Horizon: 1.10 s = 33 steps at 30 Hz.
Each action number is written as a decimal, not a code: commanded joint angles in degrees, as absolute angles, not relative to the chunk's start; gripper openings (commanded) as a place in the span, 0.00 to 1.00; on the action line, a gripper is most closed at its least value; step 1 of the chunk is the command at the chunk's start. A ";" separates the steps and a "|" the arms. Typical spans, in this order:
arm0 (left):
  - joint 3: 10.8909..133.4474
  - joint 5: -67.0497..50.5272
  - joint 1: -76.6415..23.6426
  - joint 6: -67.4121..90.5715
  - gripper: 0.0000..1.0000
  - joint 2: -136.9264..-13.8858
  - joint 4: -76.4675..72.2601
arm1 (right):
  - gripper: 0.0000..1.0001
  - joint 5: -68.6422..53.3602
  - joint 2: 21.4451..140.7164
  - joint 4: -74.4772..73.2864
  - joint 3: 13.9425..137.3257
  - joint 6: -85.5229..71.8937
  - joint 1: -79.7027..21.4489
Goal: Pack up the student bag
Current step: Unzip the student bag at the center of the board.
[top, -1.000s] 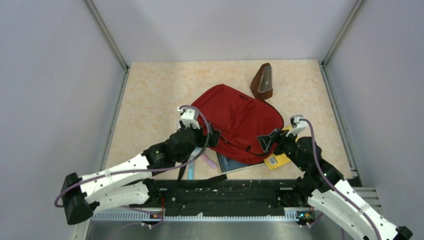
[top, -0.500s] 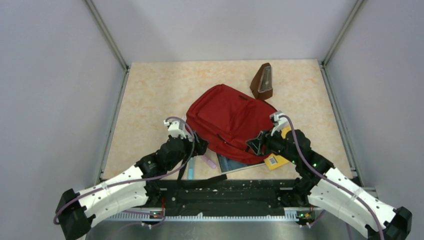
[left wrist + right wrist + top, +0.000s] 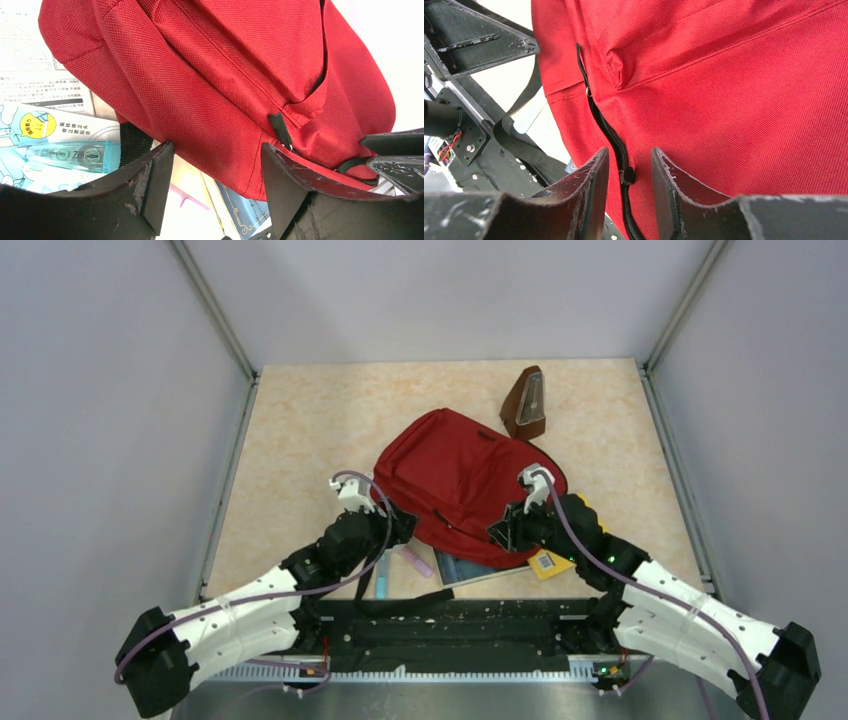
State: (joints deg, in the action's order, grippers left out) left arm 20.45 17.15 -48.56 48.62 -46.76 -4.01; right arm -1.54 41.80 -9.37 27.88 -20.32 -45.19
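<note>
**Both arms at the bag's near edge**

Here we are over the table, and the student bag lies flat just right of centre in the overhead view, red fabric spread wide, its lower edge resting on a blue book and a yellow item.

Left gripper sits at the bag's lower-left edge. From its wrist camera the fingers stand wide apart, with the bag's red bottom corner showing in the gap between them. Nothing is pinched there that I can see. A teal correction tape lies at centre left of that view, on printed packaging, beside a black strap.

Right gripper is at the bag's lower-right edge. Its jaws are narrow, and a black zipper line runs down the red cloth straight into the slot between them. A sliver of red shows on either side of the cord, so the pads are just off it.

Upper right of the bag, the brown metronome stands upright, just beside the bag's top edge.
</note>
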 commanded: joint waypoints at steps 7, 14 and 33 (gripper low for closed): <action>18.32 16.79 -47.12 50.73 0.64 -48.77 -10.09 | 0.34 2.07 44.30 -7.32 29.93 -18.60 -47.21; 17.28 17.29 -46.75 50.84 0.48 -49.48 -11.87 | 0.05 3.95 44.47 -6.76 29.92 -18.63 -47.65; 33.14 16.15 -36.95 34.08 0.00 -52.24 -7.94 | 0.00 13.18 26.56 -8.50 27.96 -20.26 -47.72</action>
